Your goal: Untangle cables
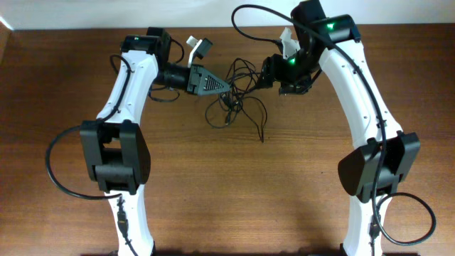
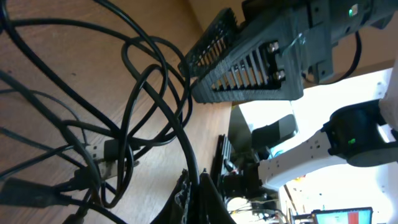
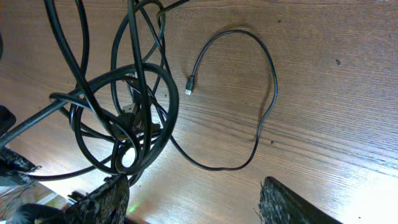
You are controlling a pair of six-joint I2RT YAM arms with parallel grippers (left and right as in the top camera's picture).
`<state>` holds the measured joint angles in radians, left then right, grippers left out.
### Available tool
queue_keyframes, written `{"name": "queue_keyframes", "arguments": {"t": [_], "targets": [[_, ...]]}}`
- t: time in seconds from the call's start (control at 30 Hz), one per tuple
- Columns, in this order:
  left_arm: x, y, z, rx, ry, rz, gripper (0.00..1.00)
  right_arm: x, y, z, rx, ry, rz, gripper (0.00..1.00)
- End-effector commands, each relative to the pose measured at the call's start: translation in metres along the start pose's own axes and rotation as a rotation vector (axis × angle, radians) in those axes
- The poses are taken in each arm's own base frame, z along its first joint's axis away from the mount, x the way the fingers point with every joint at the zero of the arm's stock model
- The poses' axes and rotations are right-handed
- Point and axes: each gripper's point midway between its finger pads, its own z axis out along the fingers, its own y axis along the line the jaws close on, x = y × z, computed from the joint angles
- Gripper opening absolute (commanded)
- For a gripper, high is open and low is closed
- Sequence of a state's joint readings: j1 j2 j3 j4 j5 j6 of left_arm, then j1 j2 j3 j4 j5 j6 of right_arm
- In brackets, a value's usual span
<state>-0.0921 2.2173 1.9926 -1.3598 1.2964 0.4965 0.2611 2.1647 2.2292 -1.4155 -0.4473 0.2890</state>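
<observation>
Where everything rests, counter (image 1: 284, 199): brown wood grain, filling the overhead view.
Left arm (image 1: 131, 78): white with black joints, reaching from the near edge up and inward toward the far middle.
Right arm (image 1: 362, 85): same build, mirrored on the other side, with a green light lit near the wrist.
Left end effector (image 1: 227, 83): closed at the left edge of the tangle. Its wrist view shows one black strand running in between the pinched fingers.
Right end effector (image 1: 266, 75): jaws wide apart at the right edge of the tangle, gripping nothing that shows. Several loops sit just beside one finger in its wrist view.
Cables (image 1: 238, 96): thin black cords bunched in overlapping loops at the far middle of the counter, between the two end effectors. One strand trails out toward the near side.
Loose plug (image 3: 188, 87): small and silvery-tipped, at the end of a single curved strand lying flat on the wood, apart from the bunch.
</observation>
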Motion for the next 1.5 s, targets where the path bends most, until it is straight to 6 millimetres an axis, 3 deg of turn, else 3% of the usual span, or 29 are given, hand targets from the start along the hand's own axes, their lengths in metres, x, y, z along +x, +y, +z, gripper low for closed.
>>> {"name": "queue_keyframes", "arguments": {"t": [0.0, 0.07, 0.2, 0.33, 0.7, 0.87, 0.97, 1.17, 1.2, 1.33, 1.47], "targets": [[-0.014, -0.025, -0.004, 0.062, -0.048, 0.025, 0.0, 0.001, 0.014, 0.008, -0.02, -0.001, -0.013, 0.68], [-0.016, -0.029, -0.005, 0.086, -0.06, 0.025, 0.0, -0.004, 0.02, 0.01, -0.028, -0.025, -0.013, 0.68], [-0.021, -0.039, -0.006, 0.149, -0.09, 0.028, 0.0, -0.01, 0.013, 0.01, 0.017, -0.054, 0.024, 0.67], [-0.028, -0.054, -0.01, 0.235, -0.131, 0.028, 0.0, -0.016, 0.008, 0.01, 0.044, -0.081, 0.025, 0.58], [-0.028, -0.056, -0.008, 0.251, -0.119, -0.064, 0.0, -0.032, 0.022, 0.011, 0.015, -0.149, 0.002, 0.49], [-0.027, -0.055, -0.006, 0.244, -0.112, -0.058, 0.0, -0.032, 0.026, 0.014, 0.024, -0.157, -0.014, 0.22], [-0.023, -0.042, -0.004, 0.167, -0.086, -0.037, 0.0, -0.027, 0.015, 0.013, 0.063, -0.139, 0.008, 0.06], [-0.017, 0.012, -0.004, -0.132, -0.011, -0.032, 0.0, -0.012, -0.008, 0.008, 0.12, -0.073, 0.033, 0.04], [-0.015, 0.034, -0.01, -0.259, 0.005, -0.071, 0.0, -0.011, -0.014, 0.005, 0.126, -0.064, 0.049, 0.04], [-0.009, 0.091, -0.039, -0.621, 0.016, -0.173, 0.0, -0.006, -0.021, 0.0, 0.098, -0.028, -0.027, 0.04], [-0.003, 0.117, -0.063, -0.828, 0.038, -0.188, 0.0, -0.006, -0.04, -0.011, 0.11, -0.019, -0.013, 0.04]]}}
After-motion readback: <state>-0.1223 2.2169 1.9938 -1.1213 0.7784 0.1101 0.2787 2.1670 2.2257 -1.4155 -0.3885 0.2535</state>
